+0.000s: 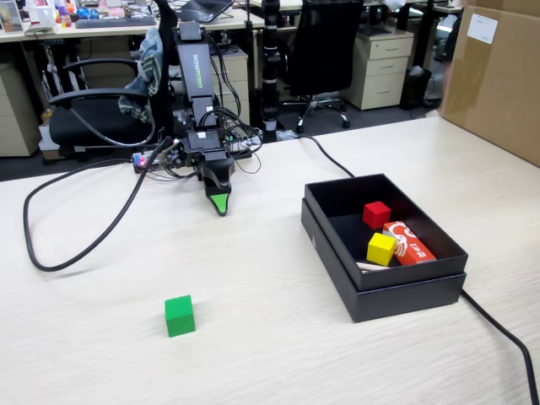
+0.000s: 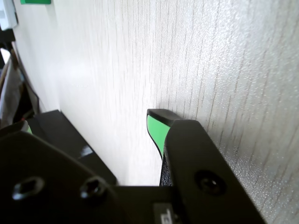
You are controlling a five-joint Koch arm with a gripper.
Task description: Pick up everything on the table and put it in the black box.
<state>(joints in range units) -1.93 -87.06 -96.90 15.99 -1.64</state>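
The end effector (image 1: pixel 220 205) rested closed and empty (tip on the desk (image 1: pixel 278 337)), well apart from the green cube (image 1: pixel 179 315).

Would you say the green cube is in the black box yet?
No. The green cube sits on the table, apart from the black box.
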